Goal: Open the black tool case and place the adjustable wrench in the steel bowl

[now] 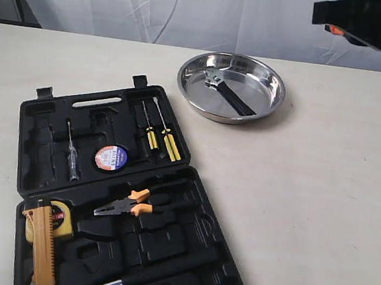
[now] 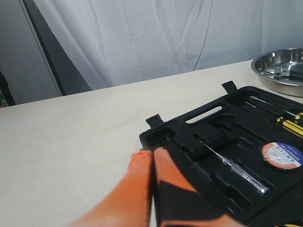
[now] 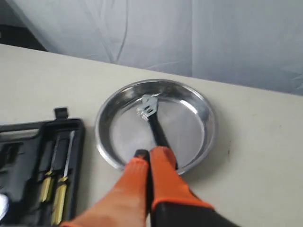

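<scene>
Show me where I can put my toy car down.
In the exterior view, the biggest bare patch of table is right of the case and in front of the bowl. Another lies behind the case, left of the bowl. The case is crowded with pliers and screwdrivers, and the bowl holds the wrench.

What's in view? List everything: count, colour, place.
black tool case: 1, black, open, table's left front
steel bowl: 1, silver, right of lid
adjustable wrench: 1, silver and black, in bowl
screwdrivers: 2, yellow-handled, lid
tester screwdriver: 1, clear, lid
tape roll: 1, black, lid
pliers: 1, orange-handled, base
tape measure: 1, yellow, base
toothed bar: 1, tan, base
table: 1, beige, under all
left gripper: 1, orange, shut, aimed at case's corner
right gripper: 1, orange, shut, aimed at bowl
</scene>
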